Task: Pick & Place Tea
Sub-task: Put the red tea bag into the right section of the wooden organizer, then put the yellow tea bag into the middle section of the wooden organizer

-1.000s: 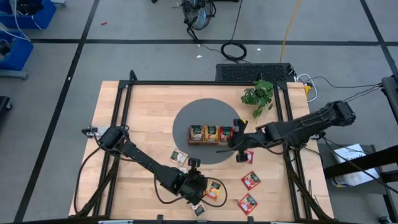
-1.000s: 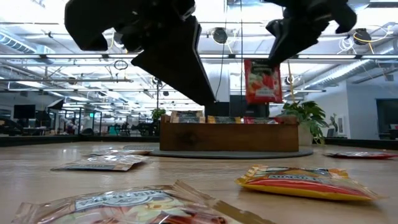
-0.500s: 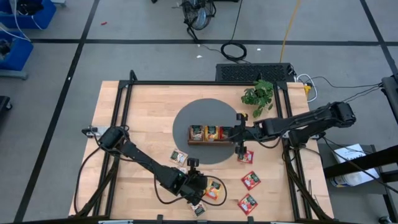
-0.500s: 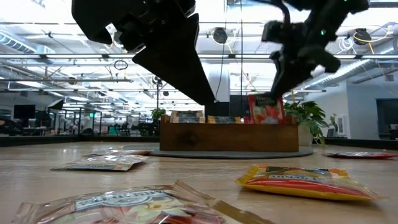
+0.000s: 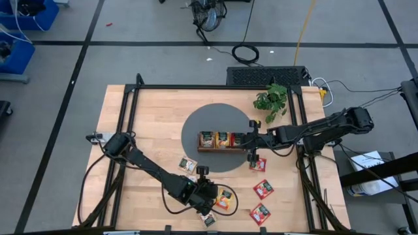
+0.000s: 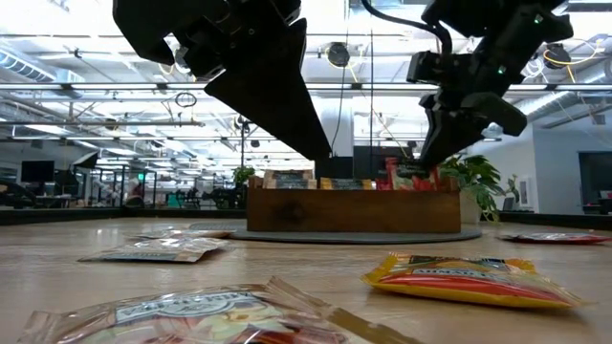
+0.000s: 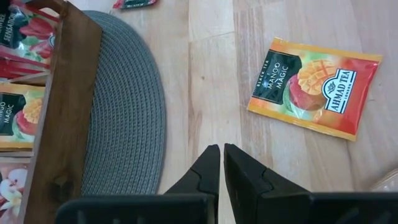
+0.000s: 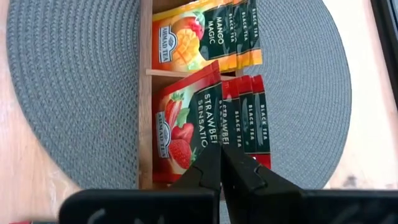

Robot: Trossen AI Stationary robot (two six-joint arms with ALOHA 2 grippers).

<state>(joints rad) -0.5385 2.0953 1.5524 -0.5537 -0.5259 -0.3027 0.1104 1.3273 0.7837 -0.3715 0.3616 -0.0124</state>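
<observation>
Both grippers pinched: right gripper point(image 8: 221, 163) grips strawberry packet point(image 8: 186, 124) in tray point(image 8: 145, 93).

arms: two
tray point(image 5: 221, 148): one, three compartments
mat point(image 5: 196, 127): one
plant point(image 5: 272, 100): one
loose packets on tabletop point(image 5: 225, 198): seven showing
</observation>
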